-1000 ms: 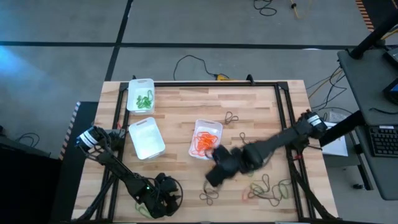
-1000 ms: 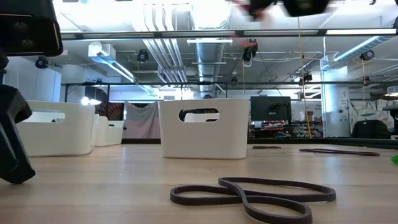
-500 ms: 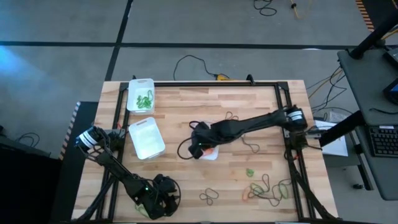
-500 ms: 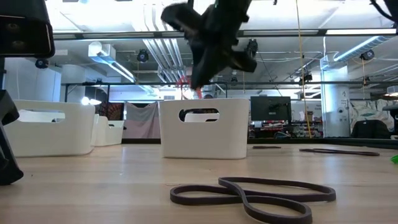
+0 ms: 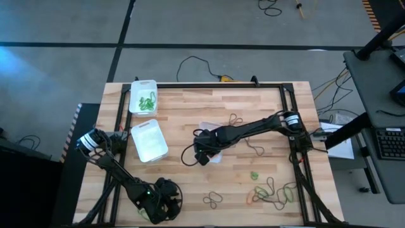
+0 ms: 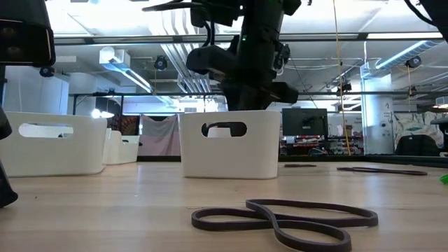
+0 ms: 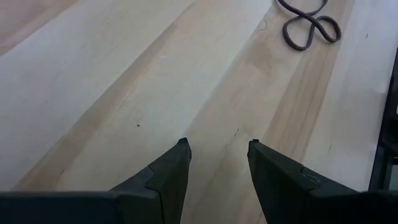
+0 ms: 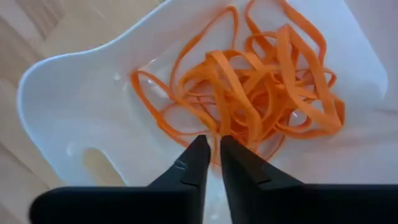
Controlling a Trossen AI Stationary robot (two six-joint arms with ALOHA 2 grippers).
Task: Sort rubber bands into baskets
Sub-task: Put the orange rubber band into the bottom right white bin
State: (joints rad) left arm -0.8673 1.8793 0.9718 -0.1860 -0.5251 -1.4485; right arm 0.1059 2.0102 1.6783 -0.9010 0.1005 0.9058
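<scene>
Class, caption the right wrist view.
Right gripper poised above a white basket of tangled orange rubber bands.

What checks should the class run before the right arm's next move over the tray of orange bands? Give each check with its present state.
1. Right gripper is above the white translucent plastic tray: ok.
2. That tray holds only thin orange rubber bands, with no other colour mixed in: ok.
3. Whether the right gripper has let go of a band: cannot tell; its fingers are nearly together with orange directly beyond them.
4. Left gripper is open, empty and parked at the table's near edge: ok.
5. All bands are sorted: not ok; a dark looped rubber band and green rubber bands lie on the wooden table.
</scene>
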